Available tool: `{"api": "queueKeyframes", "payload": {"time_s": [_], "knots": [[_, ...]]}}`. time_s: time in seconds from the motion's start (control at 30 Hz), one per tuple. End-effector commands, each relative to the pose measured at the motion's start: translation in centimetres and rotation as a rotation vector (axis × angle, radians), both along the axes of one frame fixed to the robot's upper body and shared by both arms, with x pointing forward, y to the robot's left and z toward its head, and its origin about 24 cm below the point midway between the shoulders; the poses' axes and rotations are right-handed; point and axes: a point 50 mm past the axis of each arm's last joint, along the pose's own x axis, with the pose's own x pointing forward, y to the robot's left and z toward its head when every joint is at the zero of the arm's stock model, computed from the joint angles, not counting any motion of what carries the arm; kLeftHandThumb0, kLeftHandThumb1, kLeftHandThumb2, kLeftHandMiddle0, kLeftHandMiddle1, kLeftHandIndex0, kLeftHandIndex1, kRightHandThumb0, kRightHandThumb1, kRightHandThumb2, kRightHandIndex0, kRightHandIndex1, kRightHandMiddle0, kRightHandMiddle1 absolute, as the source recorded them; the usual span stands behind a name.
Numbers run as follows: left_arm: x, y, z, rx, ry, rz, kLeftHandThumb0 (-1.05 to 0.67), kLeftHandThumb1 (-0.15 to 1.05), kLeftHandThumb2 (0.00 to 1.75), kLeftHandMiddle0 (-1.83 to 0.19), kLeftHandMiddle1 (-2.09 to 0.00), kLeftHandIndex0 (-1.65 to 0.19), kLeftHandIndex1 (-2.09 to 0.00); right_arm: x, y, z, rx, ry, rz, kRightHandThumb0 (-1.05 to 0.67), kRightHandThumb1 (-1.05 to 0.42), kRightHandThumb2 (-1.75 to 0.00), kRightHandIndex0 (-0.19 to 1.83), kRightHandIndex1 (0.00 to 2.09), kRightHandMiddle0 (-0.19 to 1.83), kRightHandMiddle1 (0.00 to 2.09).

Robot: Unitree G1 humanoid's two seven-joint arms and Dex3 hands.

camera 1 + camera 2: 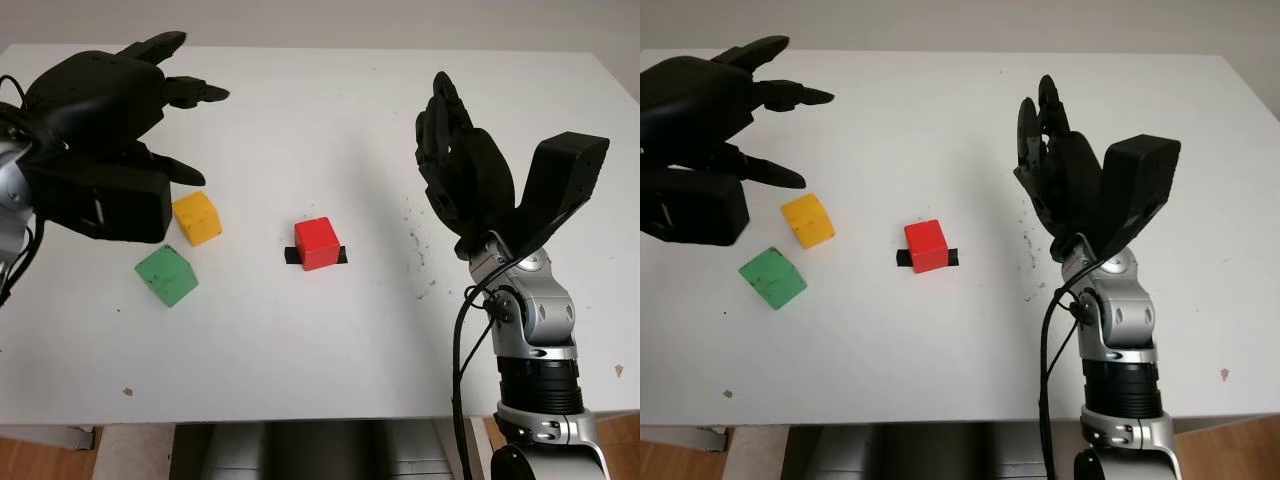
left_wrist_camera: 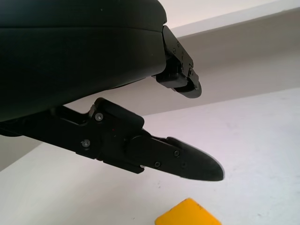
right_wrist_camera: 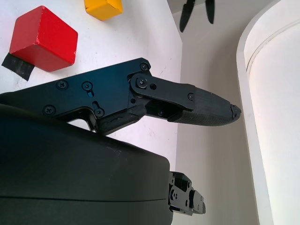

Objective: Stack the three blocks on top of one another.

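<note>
On the white table a red block (image 1: 318,243) sits on a black tape mark near the middle. To its left lies a yellow block (image 1: 196,218), with a green block (image 1: 166,275) just in front of that. My left hand (image 1: 150,110) hovers open above and behind the yellow block, holding nothing; the yellow block's corner (image 2: 188,214) shows below a finger in the left wrist view. Right of the red block my right hand (image 1: 455,150) is raised open, holding nothing. The right wrist view shows the red block (image 3: 44,39) and the yellow block (image 3: 103,8).
The table's front edge (image 1: 320,420) runs near the bottom of the head views, its far edge along the top. Small dark specks (image 1: 415,240) mark the surface between the red block and the right hand.
</note>
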Motion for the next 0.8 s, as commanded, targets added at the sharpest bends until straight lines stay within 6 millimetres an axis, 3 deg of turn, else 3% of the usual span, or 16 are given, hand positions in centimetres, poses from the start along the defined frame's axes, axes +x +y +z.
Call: {"api": "queueKeyframes", "payload": {"time_s": [0.0,0.4,0.6,0.77], "knots": [[-0.6,-0.4,-0.2,-0.009,-0.024,0.019,-0.90,1.05,0.25,-0.05,-0.06,-0.43,-0.16,0.1,0.1,0.5,0.010,-0.027,0.002,-0.72,-1.05,-0.65,-0.19,0.00,-0.19,0.00],[-1.7,-0.8,-4.6,-0.116,0.072,0.180,-0.99,1.05,0.32,0.01,-0.05,-0.36,-0.14,0.0,0.2,0.0,0.005,-0.009,0.011,-0.72,-1.05,-0.68,-0.19,0.00,-0.19,0.00],[-2.2,-1.6,-5.7,-0.102,0.074,0.215,-1.04,1.05,0.39,0.00,-0.05,-0.32,-0.12,0.0,0.2,0.0,-0.002,-0.009,0.010,-0.72,-1.05,-0.68,-0.19,0.00,-0.19,0.00],[-2.4,-1.6,-6.1,-0.055,0.074,0.253,-1.04,1.05,0.35,0.02,-0.05,-0.30,-0.10,0.0,0.3,0.0,0.002,-0.009,0.012,-0.71,-1.05,-0.69,-0.19,0.00,-0.19,0.00]]}}
